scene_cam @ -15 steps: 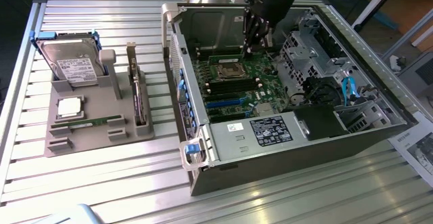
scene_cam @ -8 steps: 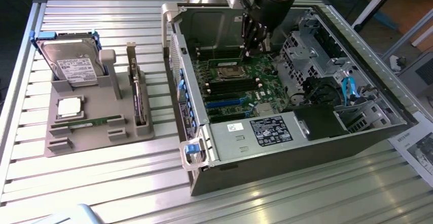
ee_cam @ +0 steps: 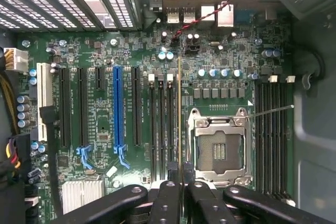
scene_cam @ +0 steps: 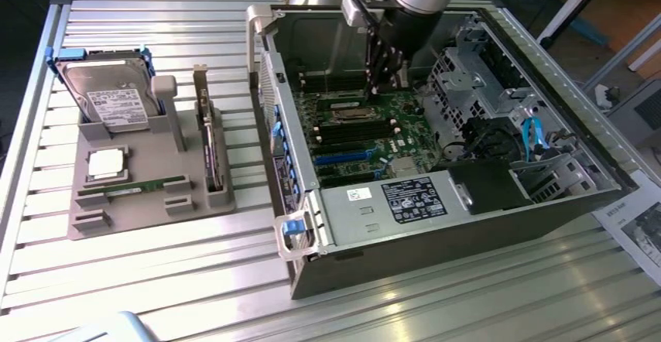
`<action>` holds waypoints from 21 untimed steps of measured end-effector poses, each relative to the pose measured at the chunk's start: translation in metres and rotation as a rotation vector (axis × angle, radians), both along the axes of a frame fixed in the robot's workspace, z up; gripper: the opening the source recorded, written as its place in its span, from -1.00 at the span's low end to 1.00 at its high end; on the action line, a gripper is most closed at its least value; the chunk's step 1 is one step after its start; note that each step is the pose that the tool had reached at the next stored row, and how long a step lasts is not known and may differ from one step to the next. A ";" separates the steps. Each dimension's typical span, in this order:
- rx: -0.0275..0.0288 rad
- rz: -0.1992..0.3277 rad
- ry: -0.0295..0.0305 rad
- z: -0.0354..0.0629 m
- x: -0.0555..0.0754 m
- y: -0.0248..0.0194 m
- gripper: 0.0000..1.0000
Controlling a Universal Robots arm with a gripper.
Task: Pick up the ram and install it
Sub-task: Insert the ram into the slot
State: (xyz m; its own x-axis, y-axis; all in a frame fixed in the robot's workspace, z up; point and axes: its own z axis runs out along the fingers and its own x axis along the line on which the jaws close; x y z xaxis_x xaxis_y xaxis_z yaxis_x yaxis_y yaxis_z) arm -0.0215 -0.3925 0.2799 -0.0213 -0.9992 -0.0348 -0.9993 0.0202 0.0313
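Note:
My gripper (scene_cam: 385, 48) reaches down into the open computer case (scene_cam: 578, 203) and is shut on the ram (scene_cam: 381, 75), a thin stick hanging upright below the fingers. In the wrist view the ram (ee_cam: 180, 114) shows edge-on as a narrow line running out from between the black fingers (ee_cam: 165, 198), with my gripper (ee_cam: 180, 184) closed on it. It hovers over the green motherboard (ee_cam: 105, 129), between the black memory slots (ee_cam: 161, 124) and the silver processor socket (ee_cam: 219, 148). Whether its lower edge touches a slot, I cannot tell.
A grey tray (scene_cam: 124, 222) at the exterior view's left holds a hard drive (scene_cam: 111, 98), a square silver chip (scene_cam: 107, 164), an upright dark card (scene_cam: 207, 148) and a thin green strip (scene_cam: 132, 189). Case walls, a drive cage (scene_cam: 465, 71) and cables (scene_cam: 532, 137) close in around the board.

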 end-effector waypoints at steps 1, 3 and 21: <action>-0.0001 0.000 0.0000 -0.0023 0.000 0.0000 -0.76; 0.0000 0.000 0.0000 -0.0063 0.000 0.0000 -0.76; 0.0000 0.000 0.0000 -0.0140 0.015 -0.0011 -0.76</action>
